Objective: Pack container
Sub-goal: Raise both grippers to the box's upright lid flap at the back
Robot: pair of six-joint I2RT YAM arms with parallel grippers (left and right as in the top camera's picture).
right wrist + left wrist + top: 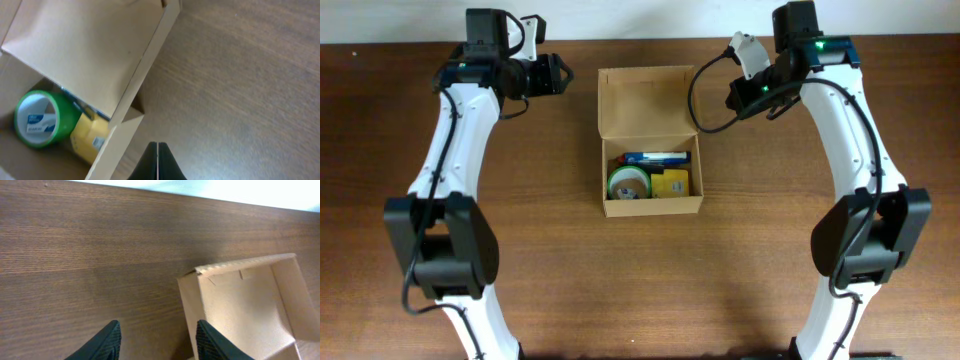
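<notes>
Overhead view with both wrist views. Table (640, 290): dark brown wood grain running left to right, filling almost the whole field; a pale strip borders its far edge, seen in the overhead and left wrist views.

Two white-and-black arms rise from the near edge, one on each side, and bend inward at the far end of the table.

Container (653, 207): plain brown cardboard box at the table's centre, between the two arms, resting flat with its opening upward; the long axis of the body runs left to right; the hinged lid flap (646, 100) joins the far long edge and stands open, its inner face turned toward the near edge, so that box and flap together extend farther front to back than across.

Left gripper (560, 75): beside the flap's left edge, apart from it, pointing toward it; in the left wrist view its fingers (102, 342) are about half open over bare wood, nothing between them, with the flap's corner just ahead to the right.

Right gripper (733, 100): near the flap's right edge, not touching; in the right wrist view its fingertips (157, 162) are pressed together, empty, over the table beside the box's right wall.

Contents: a green tape roll (629, 183) at left; a yellow packet (672, 183) at right, touching it; a blue item (655, 158) along the far wall.
</notes>
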